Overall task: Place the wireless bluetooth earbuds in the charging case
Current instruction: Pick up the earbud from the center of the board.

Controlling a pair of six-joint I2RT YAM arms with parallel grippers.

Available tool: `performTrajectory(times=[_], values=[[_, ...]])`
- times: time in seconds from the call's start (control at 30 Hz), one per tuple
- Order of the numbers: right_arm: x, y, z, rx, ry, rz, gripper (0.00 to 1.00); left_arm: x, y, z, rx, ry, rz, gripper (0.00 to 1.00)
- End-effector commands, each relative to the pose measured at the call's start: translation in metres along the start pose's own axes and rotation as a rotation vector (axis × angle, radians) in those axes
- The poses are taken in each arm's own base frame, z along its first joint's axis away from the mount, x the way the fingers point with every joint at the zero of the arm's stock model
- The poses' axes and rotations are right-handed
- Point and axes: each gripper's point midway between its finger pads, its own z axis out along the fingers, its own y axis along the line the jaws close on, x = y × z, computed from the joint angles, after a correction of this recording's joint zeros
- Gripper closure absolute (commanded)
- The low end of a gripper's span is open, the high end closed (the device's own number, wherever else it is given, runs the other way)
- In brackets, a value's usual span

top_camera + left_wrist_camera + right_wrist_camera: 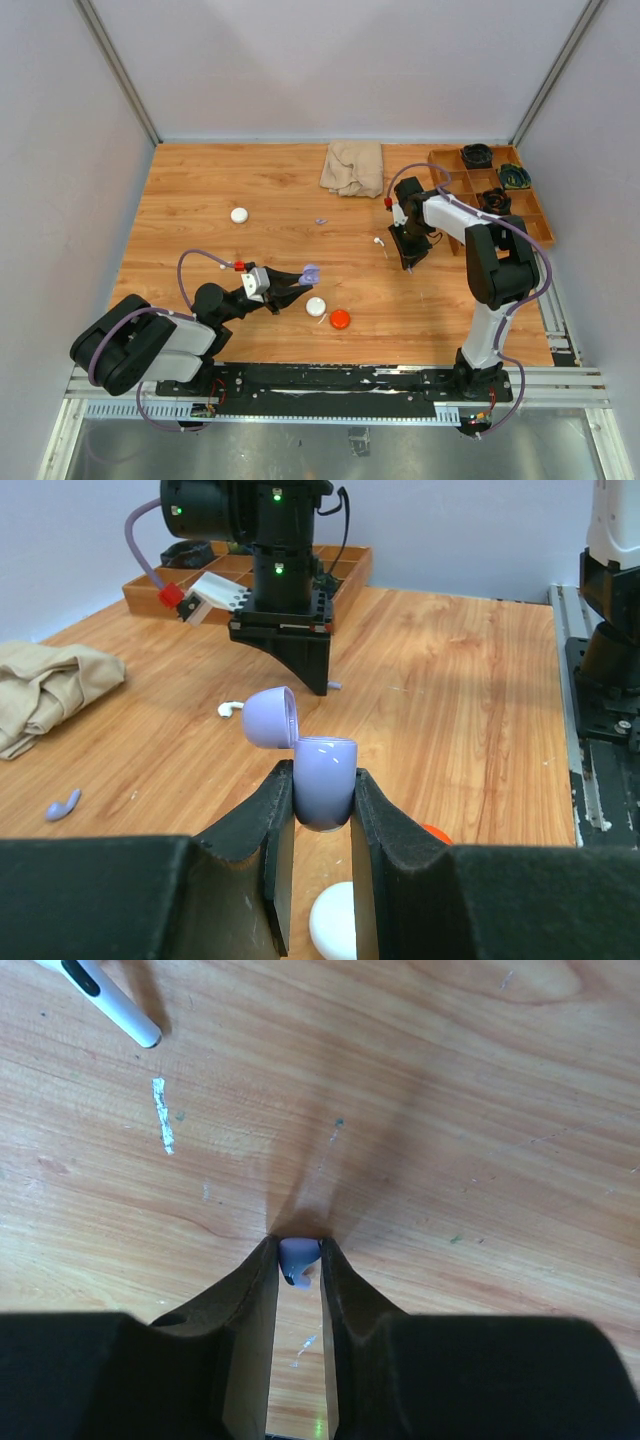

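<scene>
Earbuds are lying loose on the desk in the top view. A white earbud is sitting just beside the tip of the right arm, and a loose purple earbud is resting farther left, near the desk's middle. The right jaws are pointing down at the desk; from this view I cannot tell what they are gripping. The left arm is reaching out low from the near-left corner, its left jaws carrying the purple charging case. A white puck and an orange puck are lying side by side just beside the case, and a 2nd white puck is sitting well apart to the left. A beige cloth and a wooden tray are resting along the far edge.

In the left wrist view, the left jaws are pinching the charging case upright by its body, with its lid standing open and tilting left. Beyond it, the white earbud is lying near the right arm's lowered tip, and the loose purple earbud is lying at the left, near the cloth.

In the right wrist view, the right jaws are pinching a 2nd purple earbud between their tips, right at the desk surface. The white earbud is showing in the upper-left corner.
</scene>
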Motion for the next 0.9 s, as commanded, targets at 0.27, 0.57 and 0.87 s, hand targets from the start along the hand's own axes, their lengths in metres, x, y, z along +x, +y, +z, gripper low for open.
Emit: performTrajectory(times=[0.27,0.57,0.87], values=[[-0.014,0.023,-0.041,0.045,-0.178,-0.034,0.85,-0.060,-0.005,0.010,0.065,-0.217,0.150,1.00],[-0.033,0.062,-0.103,0.007,-0.458,-0.044,0.86,-0.077,0.008,0.018,0.020,-0.263,0.212,1.00],[-0.042,0.119,-0.173,-0.117,-0.760,-0.093,0.87,-0.095,0.019,0.030,0.007,-0.308,0.289,1.00]])
